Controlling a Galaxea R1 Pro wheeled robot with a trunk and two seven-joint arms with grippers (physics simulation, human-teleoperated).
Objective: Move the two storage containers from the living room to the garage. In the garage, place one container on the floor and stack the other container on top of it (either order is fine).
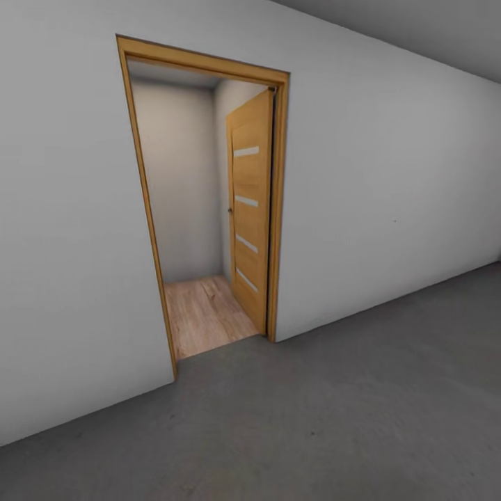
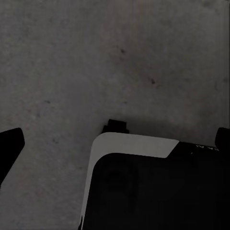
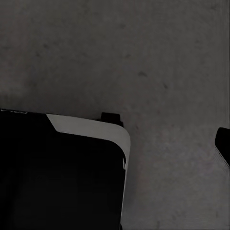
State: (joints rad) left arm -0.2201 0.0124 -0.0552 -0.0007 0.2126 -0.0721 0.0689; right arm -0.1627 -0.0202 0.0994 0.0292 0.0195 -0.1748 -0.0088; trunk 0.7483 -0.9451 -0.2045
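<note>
The two storage containers are out of view, and so is the living room. I stand in the garage, facing a white wall (image 1: 390, 188) over the dark grey concrete floor (image 1: 348, 424). My left gripper (image 2: 116, 141) hangs open above the floor (image 2: 72, 62), its dark fingertips (image 2: 10, 146) at the picture's two sides with nothing between them. In the right wrist view one fingertip (image 3: 223, 143) of my right gripper (image 3: 115, 143) shows far out at the side over the floor (image 3: 158, 57); the other is lost against my dark base.
An orange-wood doorway (image 1: 278, 209) opens in the wall ahead. Its door (image 1: 250, 209), with pale stripes, is swung inward. Light wood planks (image 1: 202, 316) lie beyond it. My black and white base (image 2: 158, 187) (image 3: 62, 172) sits under both wrists.
</note>
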